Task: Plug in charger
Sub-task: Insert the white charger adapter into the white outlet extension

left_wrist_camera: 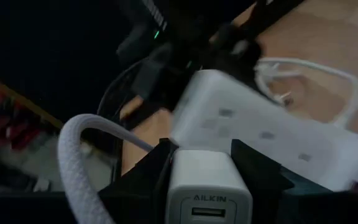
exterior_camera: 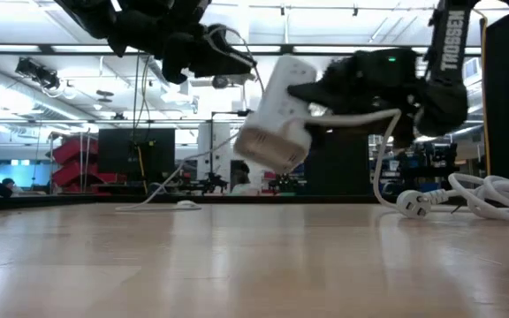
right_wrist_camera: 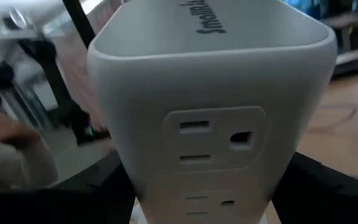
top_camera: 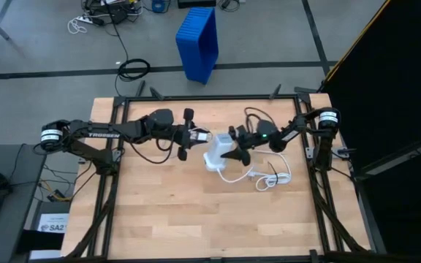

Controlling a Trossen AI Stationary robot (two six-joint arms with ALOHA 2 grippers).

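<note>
The left hand is clamped on the small white charger. The right hand is clamped on a white power strip, held tilted above the tabletop. They are close, not joined. Next, the charger must line up with a socket and push in.

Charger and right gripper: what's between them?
The power strip, held in the right gripper, sits between it and the charger; the high view shows it.
</note>
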